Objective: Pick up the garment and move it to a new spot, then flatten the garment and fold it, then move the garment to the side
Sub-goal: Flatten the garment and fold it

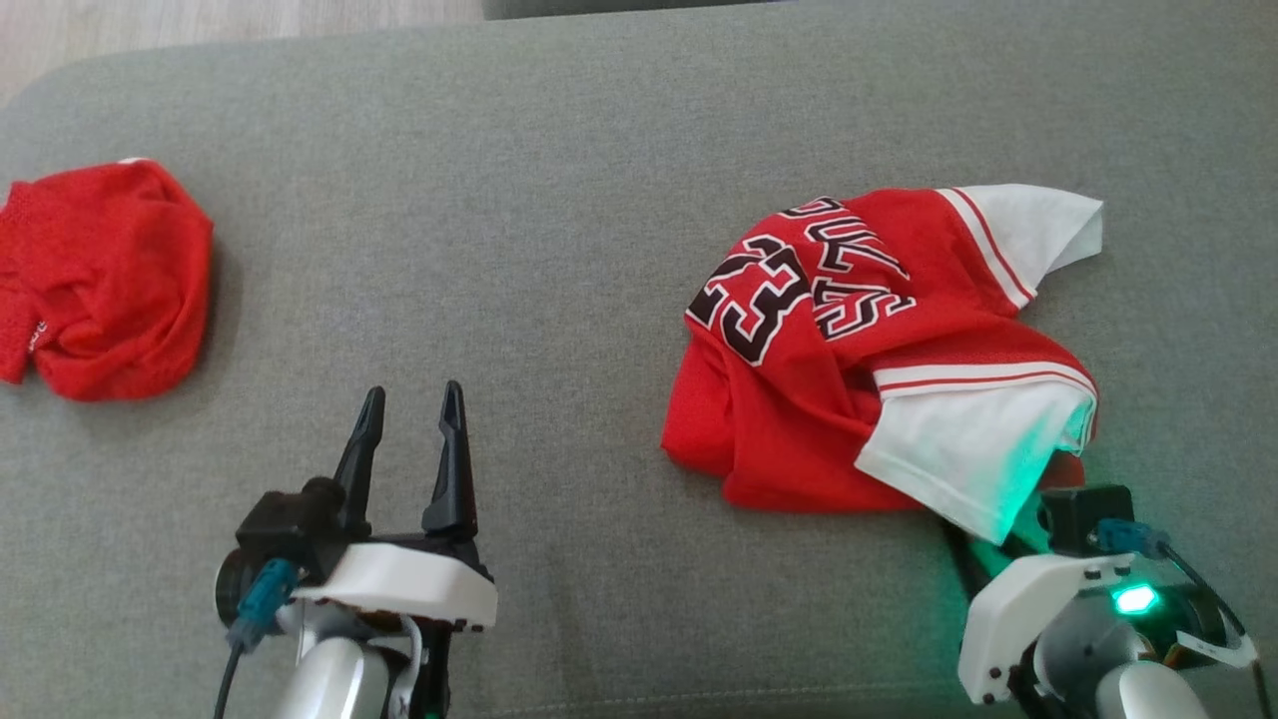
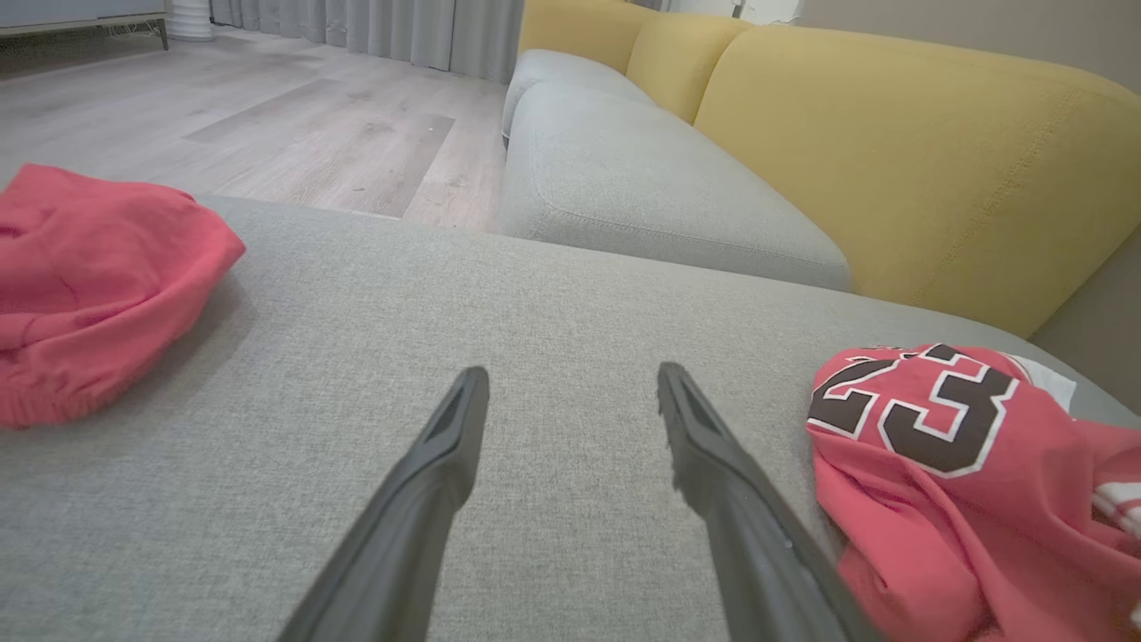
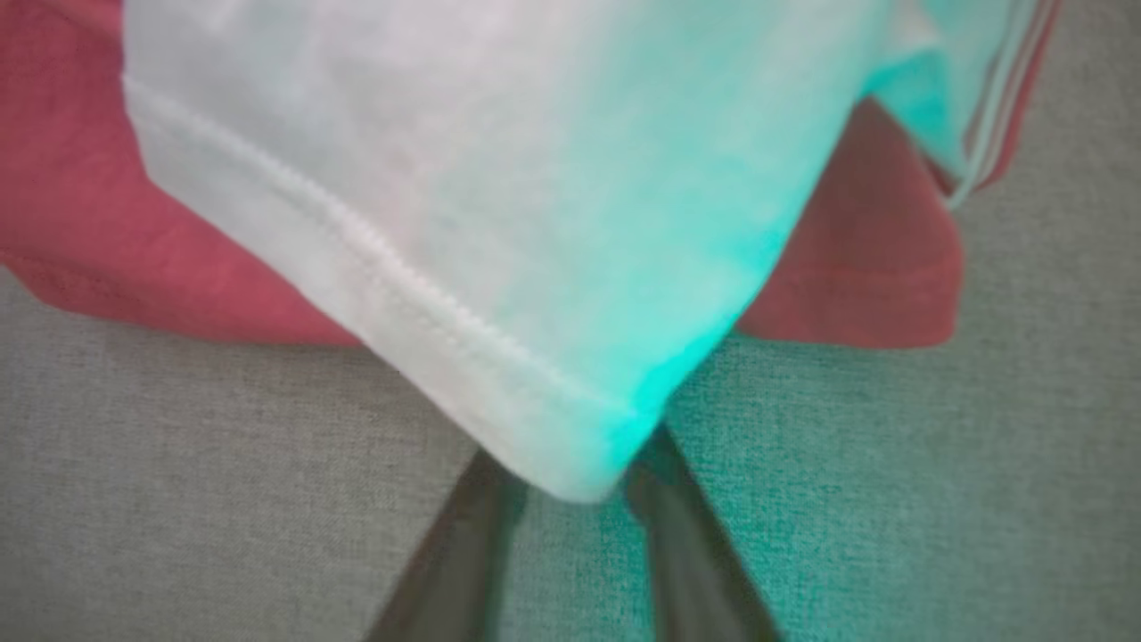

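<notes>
The garment [image 1: 849, 350] is a red jersey with white sleeves and the number 23, lying crumpled on the right of the grey cushion [image 1: 559, 200]; it also shows in the left wrist view [image 2: 936, 473]. My right gripper [image 1: 998, 544] sits at its near white sleeve [image 3: 446, 178]. The dark fingers [image 3: 677, 535] stand apart, with their tips hidden under the sleeve's corner. My left gripper [image 1: 413, 394] rests open over bare cushion to the left of the jersey [image 2: 572, 374], with nothing between its fingers.
A second red cloth [image 1: 105, 280] lies bunched at the cushion's far left [image 2: 89, 285]. Beyond the cushion's far edge are a wooden floor [image 2: 267, 107] and another grey seat with a yellow backrest [image 2: 891, 152].
</notes>
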